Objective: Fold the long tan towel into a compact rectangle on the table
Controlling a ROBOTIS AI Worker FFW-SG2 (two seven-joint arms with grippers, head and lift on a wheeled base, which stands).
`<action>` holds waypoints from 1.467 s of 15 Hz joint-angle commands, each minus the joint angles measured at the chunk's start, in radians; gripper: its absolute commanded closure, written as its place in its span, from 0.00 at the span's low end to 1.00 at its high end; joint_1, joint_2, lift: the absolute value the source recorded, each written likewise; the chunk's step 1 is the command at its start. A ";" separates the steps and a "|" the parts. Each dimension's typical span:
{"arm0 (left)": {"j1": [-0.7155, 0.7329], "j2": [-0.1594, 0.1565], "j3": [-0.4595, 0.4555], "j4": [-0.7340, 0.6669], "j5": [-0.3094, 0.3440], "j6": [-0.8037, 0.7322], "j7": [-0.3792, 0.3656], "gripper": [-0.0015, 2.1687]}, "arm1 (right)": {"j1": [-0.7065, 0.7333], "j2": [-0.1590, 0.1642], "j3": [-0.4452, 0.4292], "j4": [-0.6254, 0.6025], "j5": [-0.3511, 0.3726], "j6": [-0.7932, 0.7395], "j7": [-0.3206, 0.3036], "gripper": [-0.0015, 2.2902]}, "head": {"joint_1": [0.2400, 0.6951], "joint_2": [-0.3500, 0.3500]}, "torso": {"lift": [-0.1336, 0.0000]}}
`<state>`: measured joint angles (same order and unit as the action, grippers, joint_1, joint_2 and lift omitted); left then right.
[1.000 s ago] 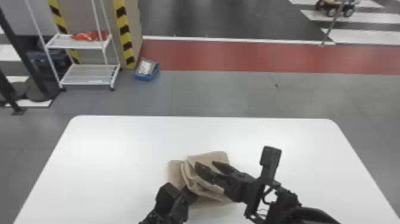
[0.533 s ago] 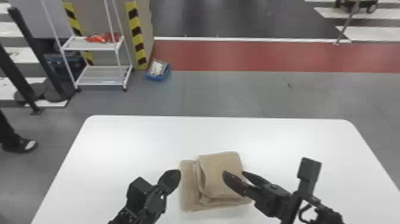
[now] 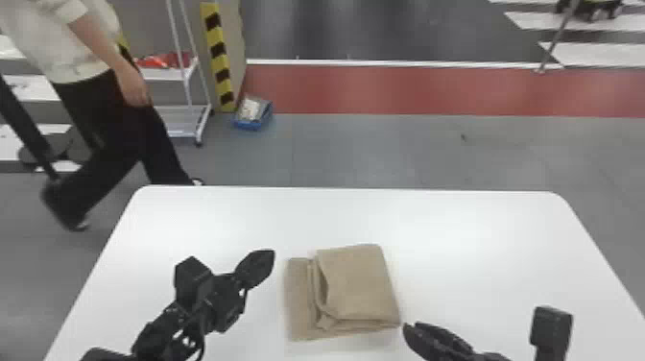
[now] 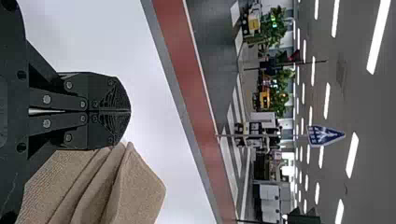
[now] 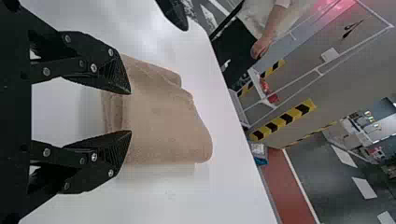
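Red floor striping [image 3: 408, 89] crosses the room beyond my white table [image 3: 432, 221], with a small blue bin [image 3: 249, 126] on the gray floor between them. Near the middle of the table I see the tan towel [image 3: 357, 285], folded into a layered stack, its lower part jutting out to the left. My left gripper [image 3: 268, 258] is just beside that left side, jaws closed together. My right gripper [image 3: 411, 326] is by the towel's near right corner, jaws spread apart.
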<state>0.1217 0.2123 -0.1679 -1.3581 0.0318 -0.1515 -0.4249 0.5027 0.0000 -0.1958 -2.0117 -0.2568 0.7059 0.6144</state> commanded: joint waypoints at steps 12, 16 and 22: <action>-0.343 -0.067 -0.189 0.513 -0.222 -0.303 -0.078 0.87 | 0.194 0.001 -0.008 -0.068 -0.035 -0.228 0.030 0.77 | 1.00 0.28 | 1.00; -0.395 -0.091 -0.236 0.576 -0.319 -0.251 -0.018 0.87 | 0.195 0.001 -0.007 -0.065 -0.039 -0.259 0.034 0.77 | 1.00 0.22 | 1.00; -0.278 -0.063 -0.231 0.372 -0.326 0.099 -0.021 0.87 | 0.146 0.001 -0.010 -0.029 -0.018 -0.240 0.022 0.77 | 1.00 0.24 | 1.00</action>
<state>-0.1948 0.1387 -0.4028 -0.9162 -0.2924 -0.1342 -0.4449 0.6645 0.0000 -0.2096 -2.0553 -0.2878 0.4640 0.6408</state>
